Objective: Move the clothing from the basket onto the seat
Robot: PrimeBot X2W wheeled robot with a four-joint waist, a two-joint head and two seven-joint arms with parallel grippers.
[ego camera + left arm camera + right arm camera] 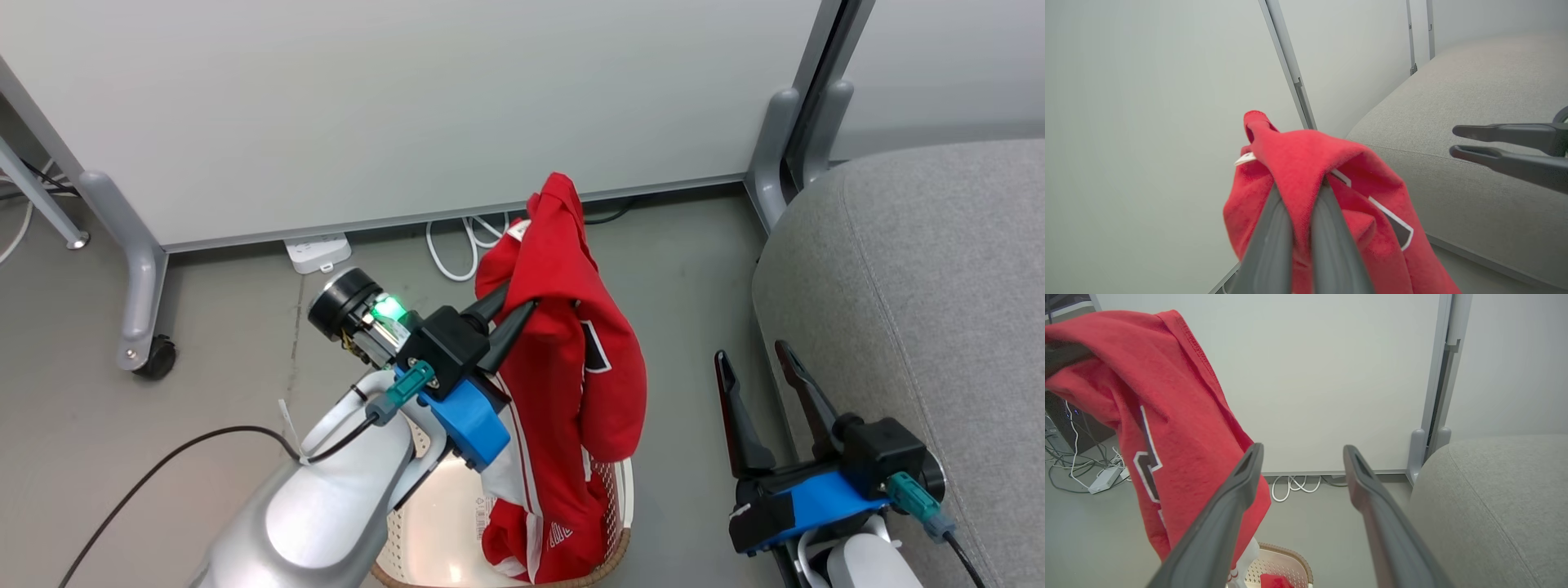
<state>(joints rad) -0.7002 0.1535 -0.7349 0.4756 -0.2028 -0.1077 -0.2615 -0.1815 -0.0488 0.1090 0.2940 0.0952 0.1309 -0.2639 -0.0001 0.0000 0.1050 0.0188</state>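
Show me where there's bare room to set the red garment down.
The seat top is bare from its rounded corner by the partition post to the right gripper. Crowded: the basket, the garment trailing into it from the left gripper.

a pale partition panel [408, 106] stands on a grey floor [204, 384], its grey leg [139, 269] ending in a black caster [157, 358]. at its foot lie a white power strip [317, 251] and looped white cables [465, 245]. a second panel [939, 65] stands to its right.
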